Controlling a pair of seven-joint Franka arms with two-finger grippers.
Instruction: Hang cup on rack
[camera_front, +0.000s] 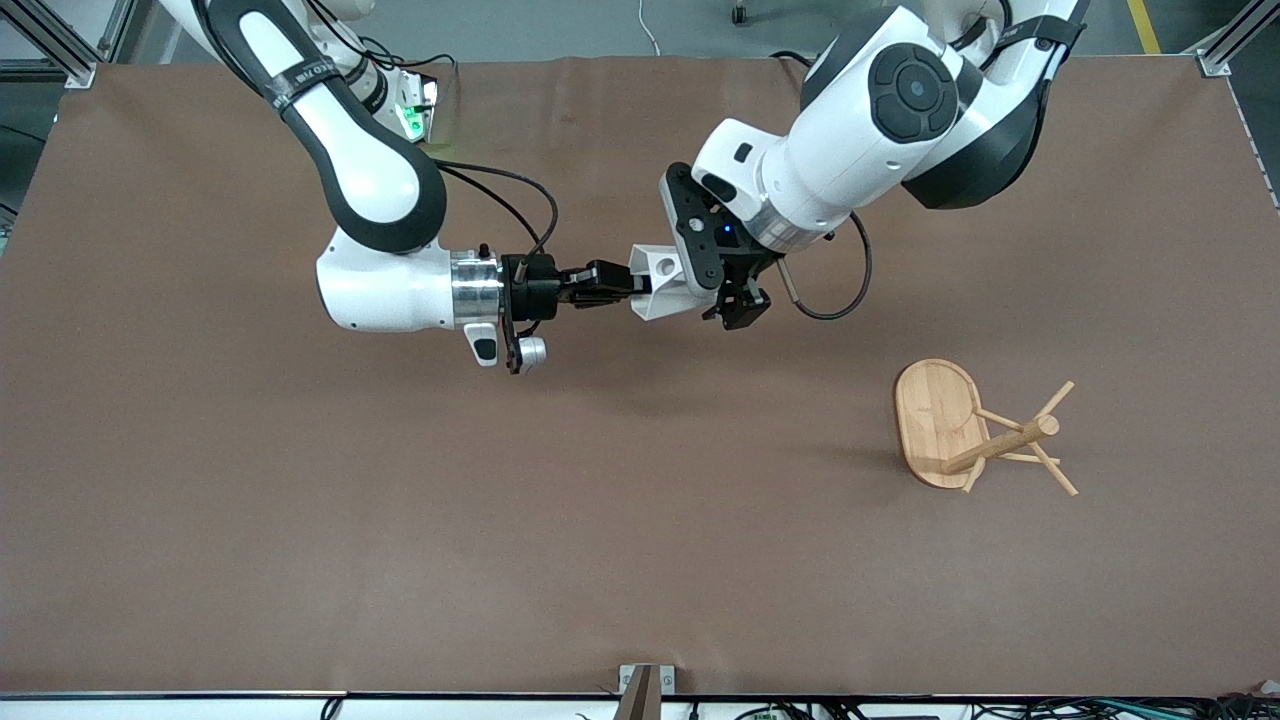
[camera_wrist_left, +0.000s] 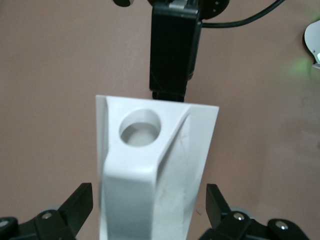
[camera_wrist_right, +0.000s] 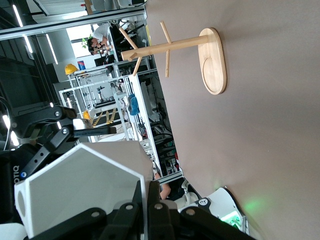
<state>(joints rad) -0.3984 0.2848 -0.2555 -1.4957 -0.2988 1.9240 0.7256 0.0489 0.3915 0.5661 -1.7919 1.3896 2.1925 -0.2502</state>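
Right end effector (camera_front: 628, 283) grips one cup (camera_front: 660, 282) — one rack (camera_front: 975, 430).

You see two glossy white arms with black joint covers and black cables looping off each wrist. The right arm (camera_front: 370, 190) carries a silver wrist ring and a black band with white lettering, possibly a brand name. The left arm (camera_front: 880, 120) shows a round black cap.

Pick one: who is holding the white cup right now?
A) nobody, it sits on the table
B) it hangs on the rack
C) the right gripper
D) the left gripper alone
C: the right gripper is shut on the cup, while the left gripper stands open around it.
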